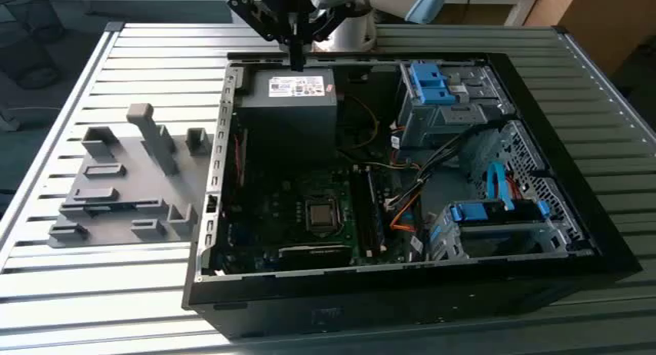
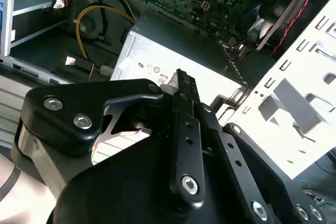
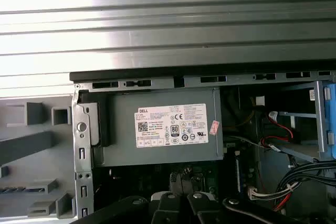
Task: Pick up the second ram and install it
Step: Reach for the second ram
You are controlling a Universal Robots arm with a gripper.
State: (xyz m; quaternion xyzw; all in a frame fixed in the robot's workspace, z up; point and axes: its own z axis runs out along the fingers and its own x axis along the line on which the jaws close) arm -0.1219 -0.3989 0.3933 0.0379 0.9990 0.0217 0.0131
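Hovering with end effector pressed together above power supply inside case. Standing well apart from grey holder on desk, exterior view's left.

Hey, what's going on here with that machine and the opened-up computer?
A robot arm's gripper hangs over an open desktop computer case that lies on a slatted metal table. Its jaws look closed and sit just above the grey power supply at the case's far edge, away from the motherboard. A grey slotted holder tray lies beside the case, on the exterior view's left.
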